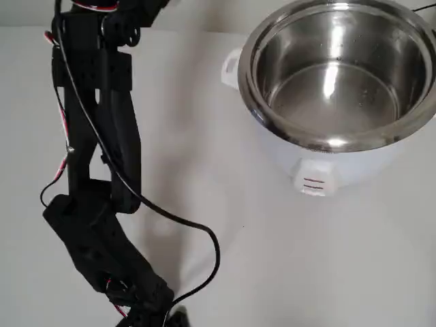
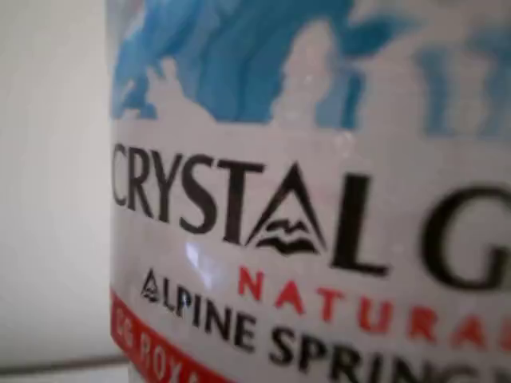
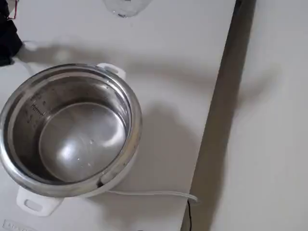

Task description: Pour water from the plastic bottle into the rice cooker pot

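Overhead view, left side: black SO-100 arm (image 1: 95, 157) runs from the top edge down to the bottom edge over the white table (image 1: 272, 259), a thin black cable (image 1: 197, 228) looping off it to the right. The gripper (image 1: 153, 313) end sits past the top edge, cropped, so I cannot tell whether the fingers are spread or pinching anything. Right of the arm, well apart: the large round shiny stainless-steel rice cooker pot (image 1: 340, 75) seated in its white cooker body (image 1: 327, 170), 1 white side handle (image 1: 231, 68) on the left of the rim, a small panel with red marks (image 1: 313, 184) on the front. Pot interior looks bare metal with a few specks or droplets on the bottom; no clear water level. Wrist view: the small clear plastic bottle (image 2: 303, 207) is right against the lens, white label with blue graphic on top, black lettering across the middle, red band at the lower left, pale background to its left. Fixed view: same pot (image 3: 70, 130) at left, 2 white handles (image 3: 36, 204) showing, a white cord (image 3: 154, 194) running right from the cooker toward the table edge, and a clear rounded object (image 3: 126, 7) cut off at the top edge, likely the bottle, not certain.
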